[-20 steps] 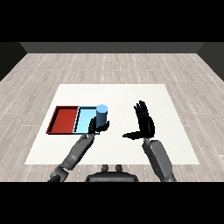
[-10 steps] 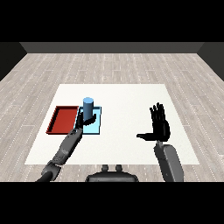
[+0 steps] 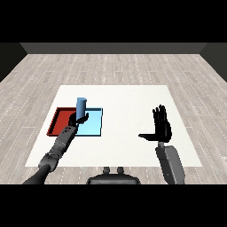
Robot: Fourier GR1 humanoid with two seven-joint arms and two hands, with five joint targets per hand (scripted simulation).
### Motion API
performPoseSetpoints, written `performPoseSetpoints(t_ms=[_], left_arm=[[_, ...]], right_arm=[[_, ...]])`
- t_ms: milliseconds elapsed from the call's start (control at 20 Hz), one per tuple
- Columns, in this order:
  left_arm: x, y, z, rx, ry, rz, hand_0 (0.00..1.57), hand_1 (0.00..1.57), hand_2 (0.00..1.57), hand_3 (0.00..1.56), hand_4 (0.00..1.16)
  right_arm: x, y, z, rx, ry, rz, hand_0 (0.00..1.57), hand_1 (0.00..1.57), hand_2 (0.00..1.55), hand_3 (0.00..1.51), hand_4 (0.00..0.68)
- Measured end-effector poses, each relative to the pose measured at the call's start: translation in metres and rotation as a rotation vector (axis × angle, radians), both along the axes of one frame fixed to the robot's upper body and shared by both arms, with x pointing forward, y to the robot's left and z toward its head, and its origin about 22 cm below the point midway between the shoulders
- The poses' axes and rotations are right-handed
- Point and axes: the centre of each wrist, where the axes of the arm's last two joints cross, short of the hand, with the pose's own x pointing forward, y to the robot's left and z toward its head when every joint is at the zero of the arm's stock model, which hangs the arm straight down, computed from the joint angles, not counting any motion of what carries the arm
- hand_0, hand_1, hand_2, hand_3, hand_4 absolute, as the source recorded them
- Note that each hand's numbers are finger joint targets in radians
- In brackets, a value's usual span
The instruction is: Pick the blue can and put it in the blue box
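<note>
Carried leftward since the earlier frame, upright blue can (image 3: 81,107) in curled left hand (image 3: 78,119) above the seam between red tray (image 3: 57,122) and light blue tray (image 3: 94,126); right hand (image 3: 161,126) open, idle; placement step, apparently requiring rightward correction, then lowering and release.

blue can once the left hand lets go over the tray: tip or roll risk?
Probably some tip risk: the blue can is tall and narrow, held upright by the left hand near its base. If it topples it would likely roll, being cylindrical. The light blue tray has a rim, which may stop it.
</note>
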Motion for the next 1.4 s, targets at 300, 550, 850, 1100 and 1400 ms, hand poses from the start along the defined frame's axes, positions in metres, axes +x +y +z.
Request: performPoseSetpoints(t_ms=[300, 550, 850, 1100, 1400], left_arm=[[0.004, -0.007, -0.008, 0.079, 0.162, 0.033, 1.52, 1.52, 1.4, 1.14, 0.91], [-0.002, -0.018, -0.02, 0.135, 0.257, 0.015, 1.5, 1.5, 1.4, 0.54, 0.85], [-0.003, -0.022, -0.022, 0.112, 0.313, -0.004, 0.86, 0.86, 0.88, 0.48, 0.65], [-0.004, -0.028, -0.026, 0.15, 0.357, -0.023, 0.0, 0.0, 0.0, 0.0, 0.0], [-0.009, -0.033, -0.031, 0.137, 0.239, 0.081, 0.0, 0.0, 0.0, 0.0, 0.0]], right_arm=[[0.009, 0.003, -0.021, 0.026, 0.036, -0.013, 0.0, 0.0, 0.0, 0.0, 0.0], [0.017, -0.003, -0.03, 0.031, 0.055, -0.023, 0.0, 0.0, 0.0, 0.0, 0.0], [0.018, -0.008, -0.032, 0.036, 0.042, -0.026, 0.0, 0.0, 0.0, 0.0, 0.0], [0.018, -0.007, -0.029, 0.051, 0.035, -0.018, 0.0, 0.0, 0.0, 0.0, 0.0], [0.009, -0.009, -0.033, 0.067, 0.026, -0.003, 0.0, 0.0, 0.0, 0.0, 0.0]])
